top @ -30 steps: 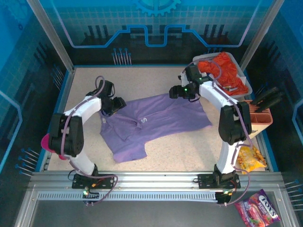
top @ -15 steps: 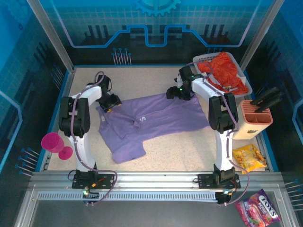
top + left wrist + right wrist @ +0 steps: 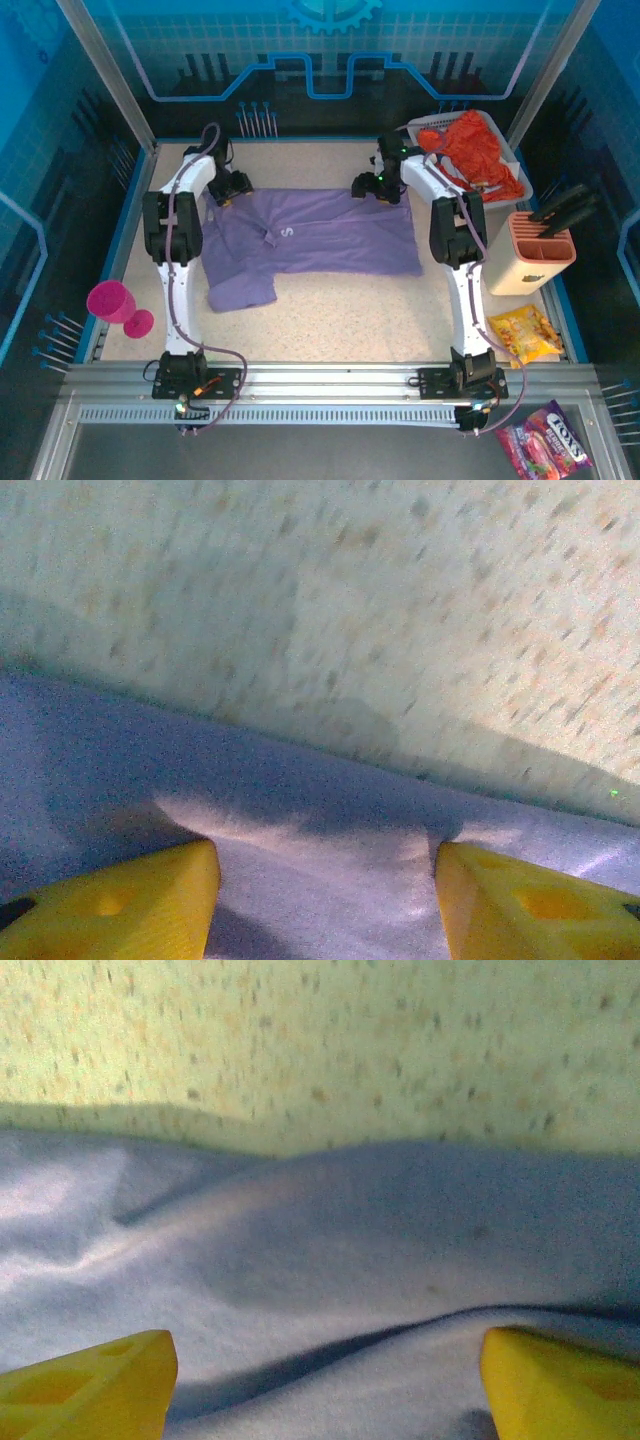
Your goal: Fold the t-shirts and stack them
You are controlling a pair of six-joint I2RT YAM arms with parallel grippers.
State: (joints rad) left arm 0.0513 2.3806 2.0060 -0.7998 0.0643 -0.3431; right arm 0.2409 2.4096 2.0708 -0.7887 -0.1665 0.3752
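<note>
The lavender-purple t-shirt (image 3: 310, 235) lies spread across the far half of the table, a white letter showing near its collar and one sleeve hanging toward me at the left. My left gripper (image 3: 232, 190) sits on its far left corner and my right gripper (image 3: 368, 188) on its far right edge. In the left wrist view the left gripper (image 3: 327, 880) is open, yellow fingertips (image 3: 120, 905) wide apart with a raised ridge of purple cloth (image 3: 320, 830) between them. The right gripper (image 3: 328, 1380) is also open over wrinkled cloth (image 3: 330, 1250). The orange-red t-shirt (image 3: 478, 150) is heaped in the white basket (image 3: 425, 125).
A pink cup (image 3: 118, 303) lies on its side at the table's left edge. An orange holder with black utensils (image 3: 540, 250) stands at the right, a yellow snack bag (image 3: 525, 335) near it. A purple candy bag (image 3: 548, 440) lies off the table's front.
The left gripper moved toward the far side of the table, and the purple shirt went with it, pulled flatter and straighter. Both arms are now stretched out.
</note>
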